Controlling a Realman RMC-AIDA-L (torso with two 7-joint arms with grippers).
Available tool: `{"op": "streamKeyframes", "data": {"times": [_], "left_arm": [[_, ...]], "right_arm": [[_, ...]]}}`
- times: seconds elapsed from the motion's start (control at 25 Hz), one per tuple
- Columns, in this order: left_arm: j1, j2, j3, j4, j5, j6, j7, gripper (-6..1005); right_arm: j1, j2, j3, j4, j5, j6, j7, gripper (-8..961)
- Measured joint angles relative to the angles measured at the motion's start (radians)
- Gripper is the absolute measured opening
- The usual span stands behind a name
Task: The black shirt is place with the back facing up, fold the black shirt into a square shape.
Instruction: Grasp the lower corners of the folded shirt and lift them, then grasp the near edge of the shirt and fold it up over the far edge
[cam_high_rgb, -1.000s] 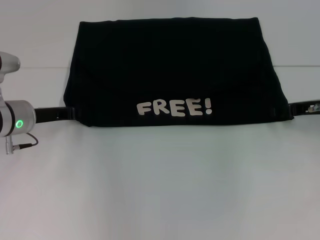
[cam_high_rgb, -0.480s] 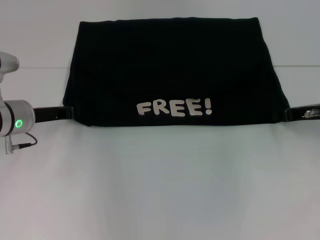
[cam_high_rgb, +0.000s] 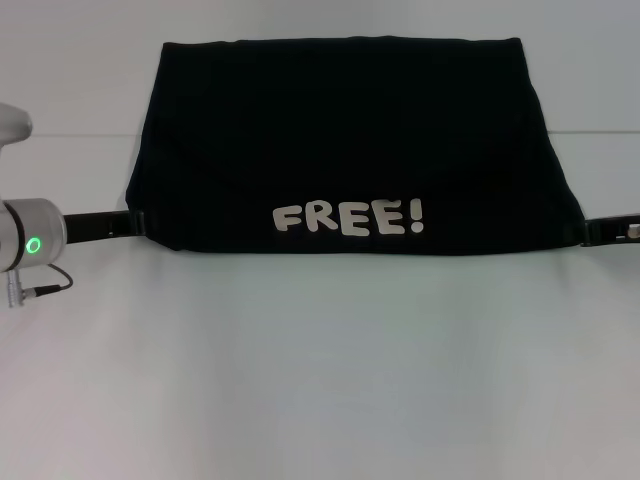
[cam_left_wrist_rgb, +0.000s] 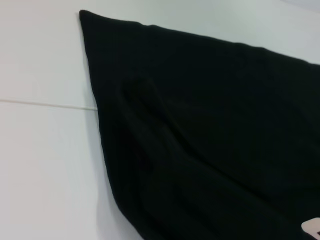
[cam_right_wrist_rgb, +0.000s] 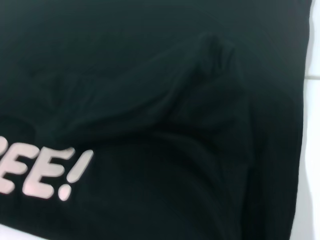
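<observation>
The black shirt lies folded into a wide flat block at the far middle of the white table. White letters reading "FREE!" show near its front edge. My left gripper lies low on the table and meets the shirt's front left corner. At the front right corner sits my right gripper, just touching the cloth's edge. The left wrist view shows the shirt's left edge with a raised fold. In the right wrist view the shirt is rumpled beside the lettering.
The white table stretches bare in front of the shirt. A thin seam line runs across the table behind my left arm's silver wrist, which has a green light.
My right gripper has slid a little to the right, out from the shirt's corner. My left wrist has shifted slightly left. The shirt has stayed in place.
</observation>
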Motion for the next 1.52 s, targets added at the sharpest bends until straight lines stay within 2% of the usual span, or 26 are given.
{"op": "streamKeyframes", "data": {"times": [0.2, 0.48, 0.84, 1.04, 1.36, 1.52], "left_arm": [[0.052, -0.008, -0.025, 0.11, 0.003, 0.149, -0.052, 47], [0.121, -0.011, -0.164, 0.248, 0.004, 0.42, -0.073, 52], [0.187, -0.002, -0.327, 0.376, 0.013, 0.807, -0.074, 60], [0.199, 0.01, -0.379, 0.394, 0.013, 0.935, -0.078, 64], [0.206, 0.017, -0.443, 0.396, 0.012, 1.105, -0.075, 70], [0.231, 0.018, -0.467, 0.399, 0.014, 1.159, -0.068, 73]], "right_arm": [[-0.064, -0.013, 0.0, -0.067, 0.101, -0.122, -0.049, 1], [-0.162, -0.019, 0.025, -0.153, 0.187, -0.315, -0.117, 2], [-0.287, -0.02, 0.222, -0.284, 0.193, -0.715, -0.239, 2], [-0.329, -0.022, 0.28, -0.325, 0.193, -0.828, -0.271, 1], [-0.384, -0.034, 0.37, -0.342, 0.192, -0.983, -0.341, 2], [-0.424, -0.042, 0.405, -0.349, 0.186, -1.014, -0.367, 2]]}}
